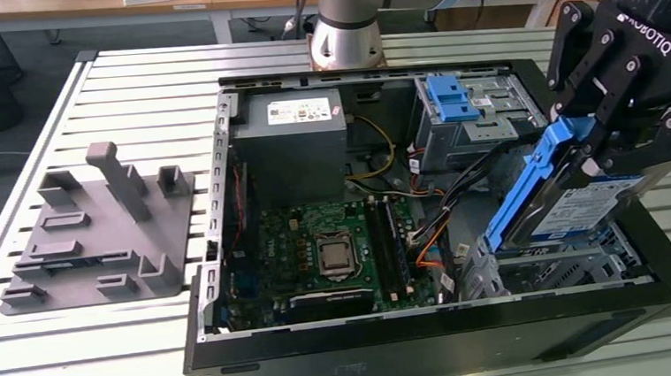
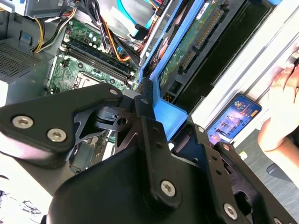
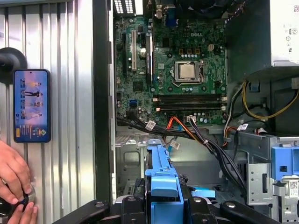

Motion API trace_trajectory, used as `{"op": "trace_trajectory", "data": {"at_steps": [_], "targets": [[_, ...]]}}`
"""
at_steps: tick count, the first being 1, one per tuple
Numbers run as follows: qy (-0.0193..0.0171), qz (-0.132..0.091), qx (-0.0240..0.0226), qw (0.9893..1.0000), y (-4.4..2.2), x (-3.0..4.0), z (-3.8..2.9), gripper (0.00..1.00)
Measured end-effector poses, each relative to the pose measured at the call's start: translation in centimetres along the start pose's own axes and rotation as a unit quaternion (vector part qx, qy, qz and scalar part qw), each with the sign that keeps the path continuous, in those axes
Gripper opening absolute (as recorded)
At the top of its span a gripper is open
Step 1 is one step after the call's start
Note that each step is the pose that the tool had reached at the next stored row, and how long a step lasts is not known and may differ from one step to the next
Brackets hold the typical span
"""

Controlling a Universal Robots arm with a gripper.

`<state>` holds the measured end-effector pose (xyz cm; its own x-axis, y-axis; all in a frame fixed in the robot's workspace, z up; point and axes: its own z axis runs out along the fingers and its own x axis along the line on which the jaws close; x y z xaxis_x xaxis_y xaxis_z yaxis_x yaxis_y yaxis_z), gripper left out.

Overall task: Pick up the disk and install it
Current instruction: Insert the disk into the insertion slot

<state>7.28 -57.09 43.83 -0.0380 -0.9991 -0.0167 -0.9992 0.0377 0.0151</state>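
My black gripper (image 1: 602, 147) has its fingers (image 1: 668, 140) clamped on the silver rectangular blue-framed disk (image 1: 583, 210), tilted above the metal drive bay (image 1: 554, 270) inside the open black computer case (image 1: 441, 345).

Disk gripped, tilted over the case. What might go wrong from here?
1. The disk hangs tilted in the gripper above the metal bay; lowered at that slant, it may catch the bay's edge.
2. The cable bundle runs close beside the bay and might get snagged or pinched.
3. A person's hand rests on the table beside the case, near a phone; an arm swing that way might strike it.
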Motion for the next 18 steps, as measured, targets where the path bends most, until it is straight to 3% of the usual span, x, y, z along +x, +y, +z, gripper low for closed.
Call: {"op": "trace_trajectory", "data": {"at_steps": [13, 18], "targets": [[0.0, 0.001, 0.0, 1.0, -0.11, 0.01, 1.07, 0.37], [0.0, 0.001, 0.0, 1.0, -0.12, 0.03, 1.83, 0.37]]}}
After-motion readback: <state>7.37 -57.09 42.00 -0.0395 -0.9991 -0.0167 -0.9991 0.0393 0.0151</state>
